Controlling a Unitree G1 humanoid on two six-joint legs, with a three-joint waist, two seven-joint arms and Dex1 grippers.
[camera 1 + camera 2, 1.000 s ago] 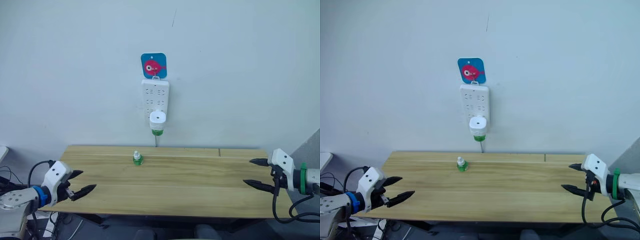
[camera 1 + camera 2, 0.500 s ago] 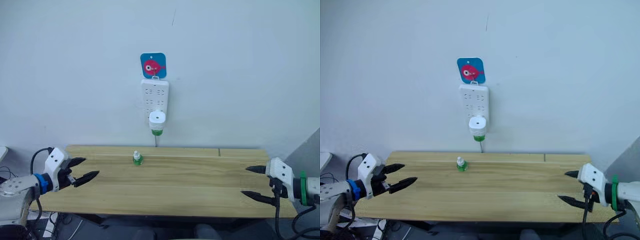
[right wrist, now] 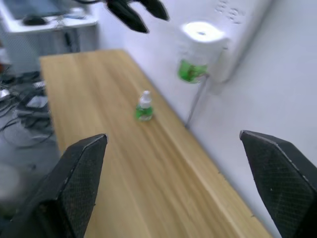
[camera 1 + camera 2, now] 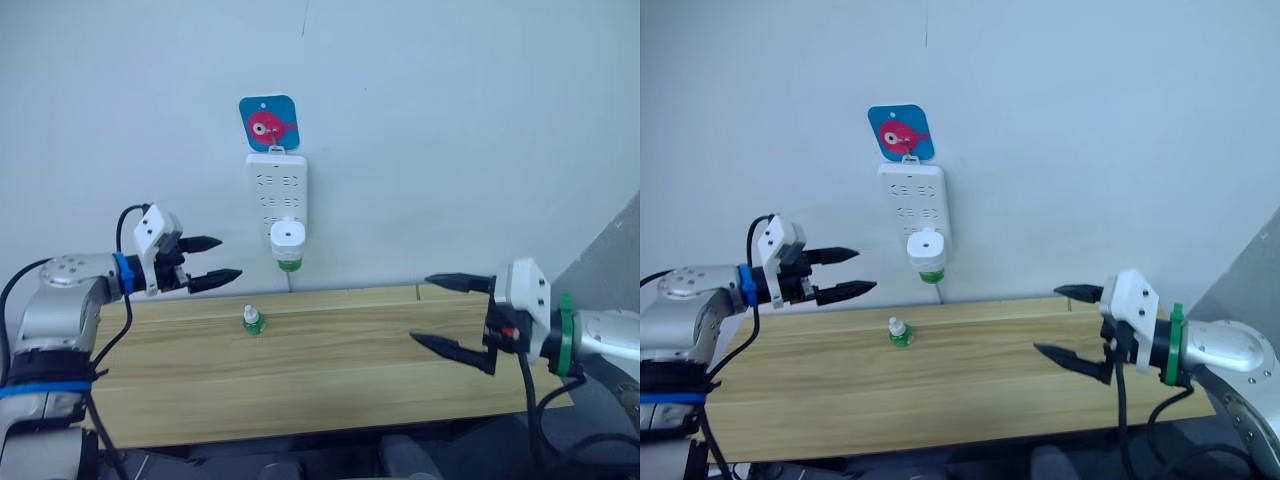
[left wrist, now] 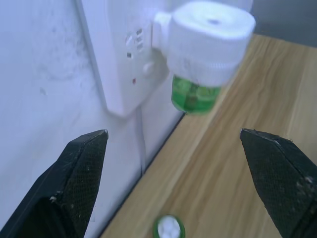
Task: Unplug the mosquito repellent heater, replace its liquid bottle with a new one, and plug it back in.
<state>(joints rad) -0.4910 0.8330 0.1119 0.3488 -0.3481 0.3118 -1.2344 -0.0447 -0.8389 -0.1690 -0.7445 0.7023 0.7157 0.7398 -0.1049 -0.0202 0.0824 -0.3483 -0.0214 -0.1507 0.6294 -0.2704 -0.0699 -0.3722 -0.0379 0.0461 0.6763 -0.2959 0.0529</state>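
Eye views: heater [image 4: 287,236] plugged into the power strip [image 4: 276,190] upper centre, spare bottle [image 4: 252,319] on the table [image 4: 330,390]; left gripper [image 4: 213,261] and right gripper [image 4: 446,314] both spread, empty. Left wrist view: heater at top, between the open fingers [image 5: 74,183]. Risk, judged: a skewed pull could tug the hanging strip off its hook.

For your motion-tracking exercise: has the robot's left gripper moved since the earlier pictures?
Yes. The left gripper has risen from the table's front-left edge toward the mosquito repellent heater on the wall strip.
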